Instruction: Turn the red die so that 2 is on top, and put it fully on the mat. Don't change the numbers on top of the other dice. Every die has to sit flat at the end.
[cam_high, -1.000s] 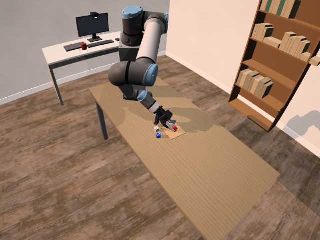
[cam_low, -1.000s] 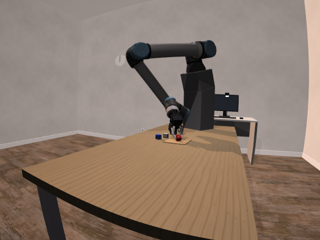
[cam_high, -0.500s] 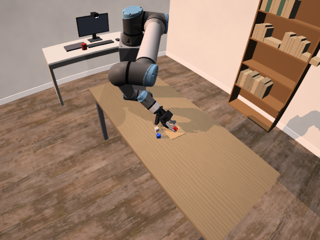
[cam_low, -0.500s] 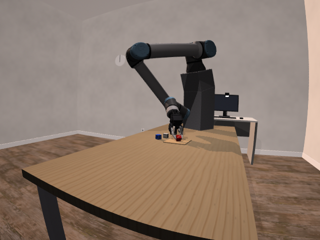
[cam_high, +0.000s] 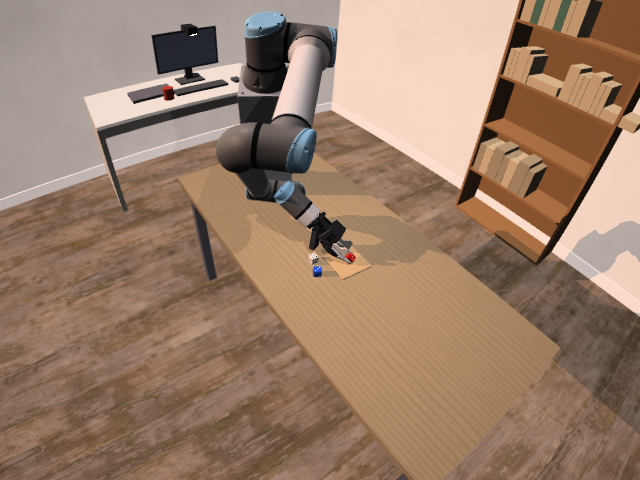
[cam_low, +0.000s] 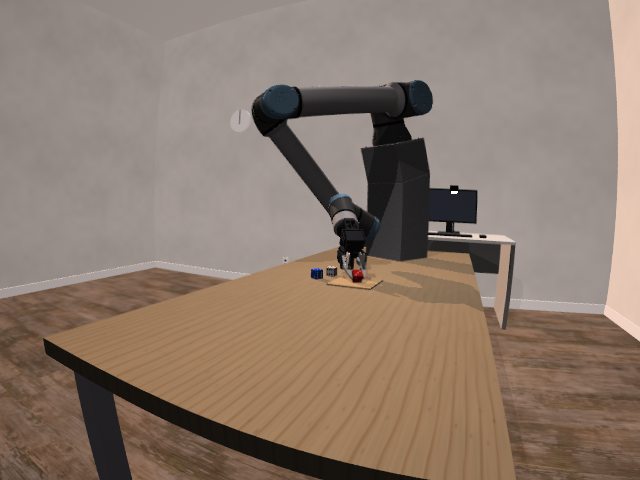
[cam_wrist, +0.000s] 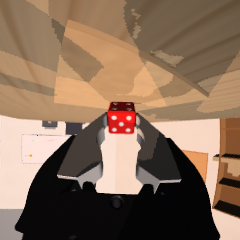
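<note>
The red die is between the fingertips of my tilted gripper, which is shut on it. In the wrist view its face toward the camera shows 5 and the adjoining face nearer the table shows 4; its top number is not readable in the top and exterior views. It is over or at the thin tan mat; I cannot tell whether it touches. The white die and the blue die sit flat beside the mat.
The wooden table carries the mat and dice. The white and blue dice stand close together on one side of the gripper. A desk with a monitor stands behind, and a bookcase stands beyond the table.
</note>
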